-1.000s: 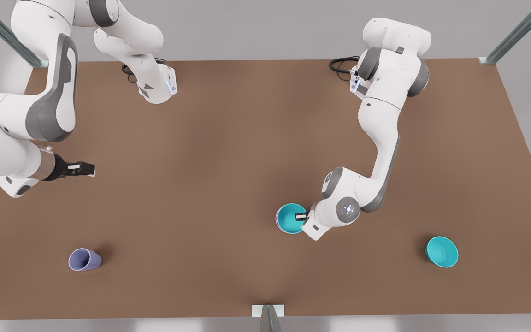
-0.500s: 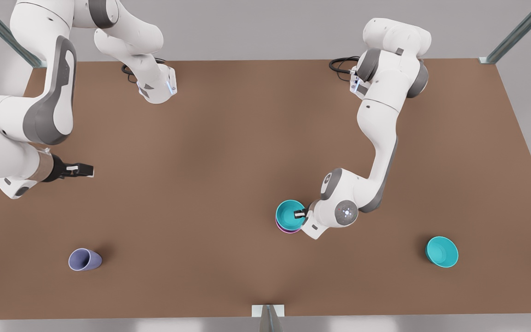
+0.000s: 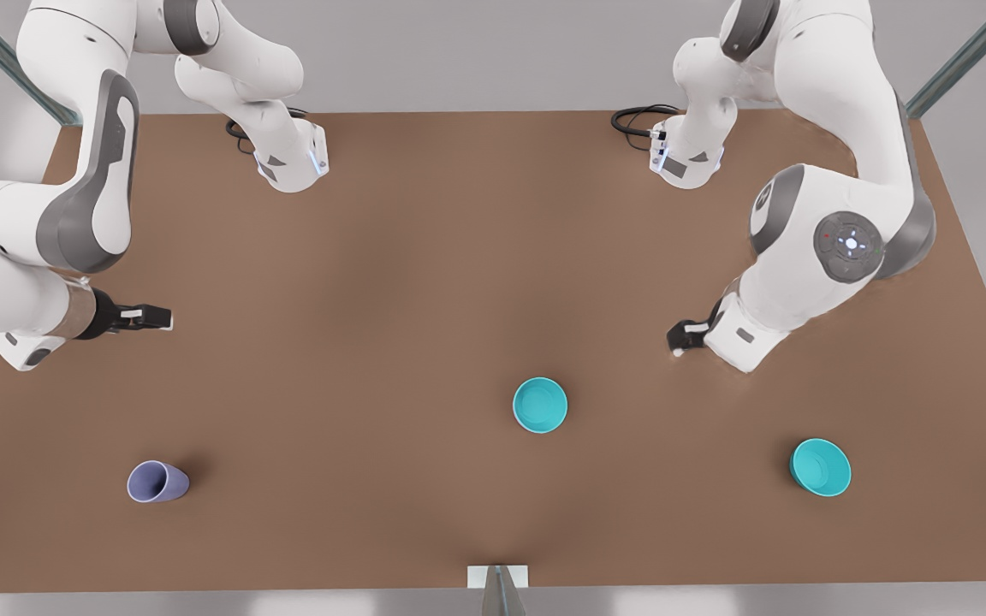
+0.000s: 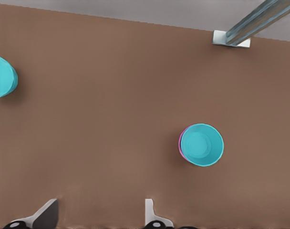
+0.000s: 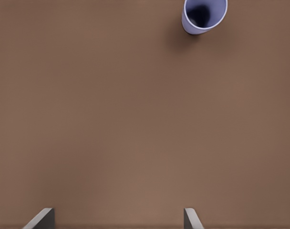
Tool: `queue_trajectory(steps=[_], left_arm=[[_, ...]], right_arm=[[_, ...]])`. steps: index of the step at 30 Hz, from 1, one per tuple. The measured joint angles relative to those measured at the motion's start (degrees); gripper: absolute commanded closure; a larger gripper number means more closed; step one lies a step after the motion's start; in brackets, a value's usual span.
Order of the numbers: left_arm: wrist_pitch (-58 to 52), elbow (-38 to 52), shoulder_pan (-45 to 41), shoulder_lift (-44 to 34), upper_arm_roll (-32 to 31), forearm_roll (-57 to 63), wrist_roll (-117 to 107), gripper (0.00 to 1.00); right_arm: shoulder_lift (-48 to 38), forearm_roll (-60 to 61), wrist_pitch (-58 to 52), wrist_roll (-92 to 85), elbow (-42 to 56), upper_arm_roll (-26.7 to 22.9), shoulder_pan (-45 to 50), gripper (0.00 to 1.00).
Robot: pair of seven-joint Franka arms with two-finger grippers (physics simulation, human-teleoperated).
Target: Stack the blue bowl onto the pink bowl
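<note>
We note the left hand (image 3: 686, 336) has released and withdrawn, fingers apart; blue bowl (image 3: 540, 405) now nested in pink bowl (image 4: 181, 143); right hand (image 3: 144, 318) waits open.

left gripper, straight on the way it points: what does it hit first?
Probably bare table. The open left gripper faces down; the blue bowl, nested in the pink bowl, sits off its line. The right gripper waits near the lavender cup.

Pink bowl (image 4: 180, 143) mostly hidden inside-under blue bowl (image 4: 202, 144)
</note>
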Motion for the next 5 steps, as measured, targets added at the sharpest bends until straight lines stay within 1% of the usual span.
queue_trajectory(steps=[2,5], left_arm=[[-4.22,-4.12,-0.67,-6.44,0.38,2.89,2.68,0.00],[-8.45,-5.19,-0.73,-8.56,0.54,5.00,6.17,0.00]], right_arm=[[-0.04,0.06,0.01,-0.09,0.01,0.00,0.00,0.00],[0.01,0.11,0.02,-0.20,0.00,-0.01,0.06,0.00]])
